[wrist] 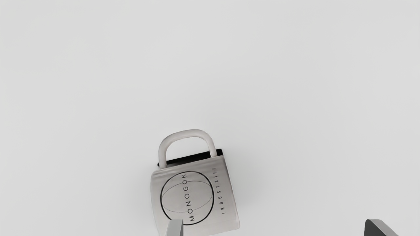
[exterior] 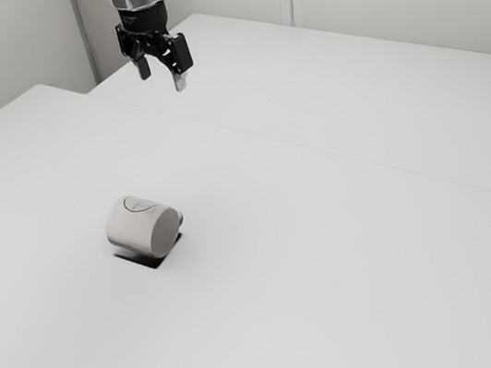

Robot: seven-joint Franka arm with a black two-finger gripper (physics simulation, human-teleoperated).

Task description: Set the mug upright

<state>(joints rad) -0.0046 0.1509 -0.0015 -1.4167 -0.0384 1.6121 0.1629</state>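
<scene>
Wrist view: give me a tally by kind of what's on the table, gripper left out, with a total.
Mug, lying on its side: 1
Flat black piece, partly hidden by the mug: 1
Total: 2

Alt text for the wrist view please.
A light gray mug printed "MONOGON INDUSTRIES" lies on its side on a white table, a dark patch beneath, handle pointing away from the open gripper. One fingertip partly hides the mug.
</scene>
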